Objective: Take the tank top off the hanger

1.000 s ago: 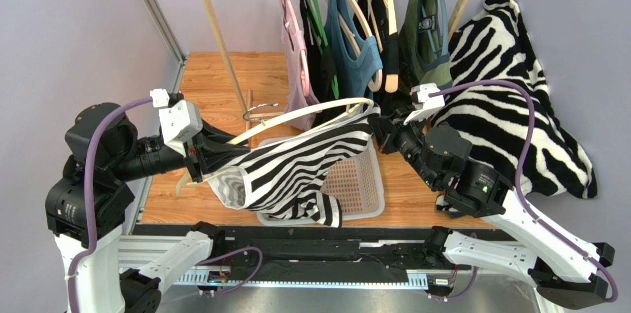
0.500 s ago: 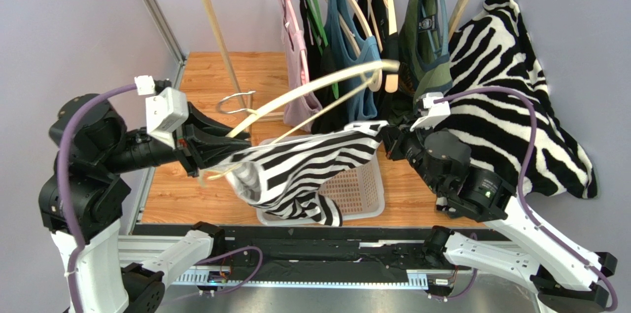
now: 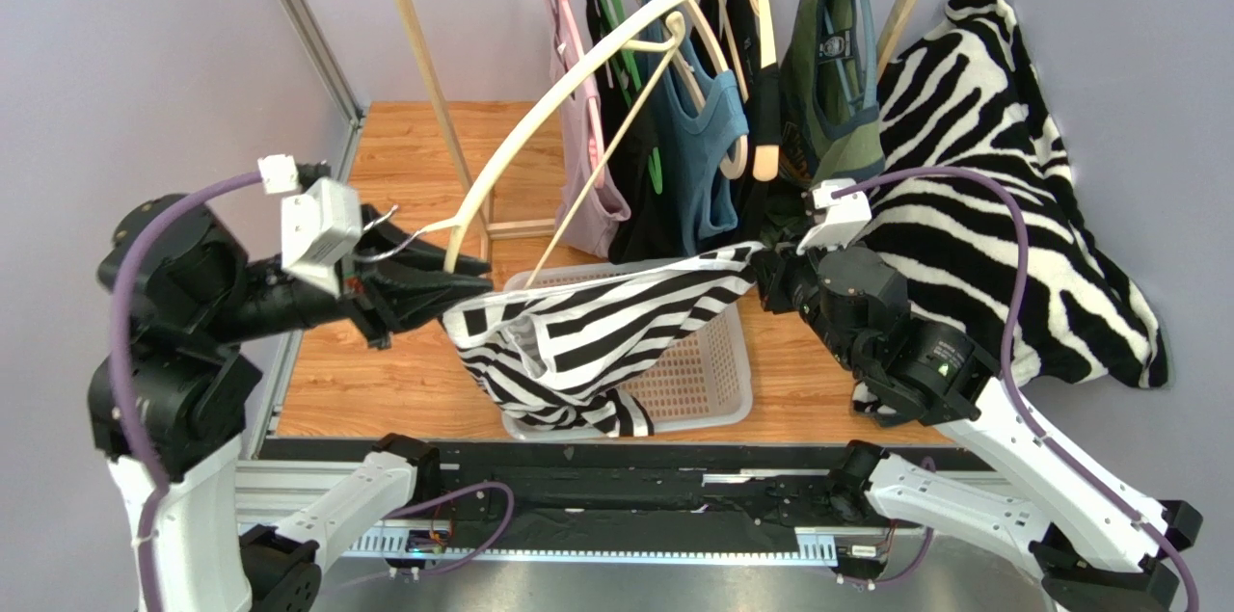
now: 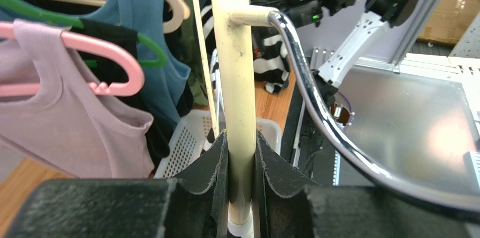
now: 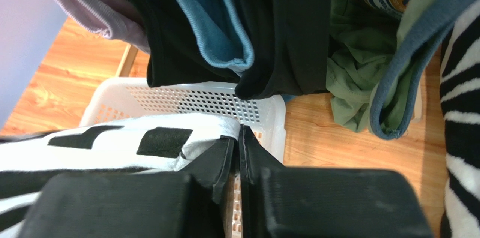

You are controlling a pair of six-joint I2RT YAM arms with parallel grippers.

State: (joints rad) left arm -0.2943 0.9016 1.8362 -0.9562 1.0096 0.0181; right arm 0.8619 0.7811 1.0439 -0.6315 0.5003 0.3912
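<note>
The black-and-white striped tank top (image 3: pixel 609 330) sags over the white basket (image 3: pixel 713 369). My right gripper (image 3: pixel 759 274) is shut on the top's right edge, as the right wrist view shows (image 5: pixel 239 137), with striped cloth (image 5: pixel 112 142) beside the fingers. My left gripper (image 3: pixel 435 297) is shut on the cream hanger (image 3: pixel 580 77), whose long arm tilts up towards the rack. In the left wrist view the jaws (image 4: pixel 242 156) clamp the cream arm (image 4: pixel 236 80) below the metal hook (image 4: pixel 307 86). The top's left end lies by the left fingers; I cannot tell if it still touches the hanger.
Pink (image 3: pixel 582 121), black, blue (image 3: pixel 695 106) and green (image 3: pixel 840 77) tops hang on the rack behind, close to the raised hanger tip. A zebra-print cloth (image 3: pixel 1014 179) is draped at the right. A wooden rack post (image 3: pixel 427 77) stands behind the left gripper.
The left gripper has tilted the hanger's far end further up towards the rack. The striped top has slid off that arm and sagged lower over the basket. The right gripper stays shut on it.
</note>
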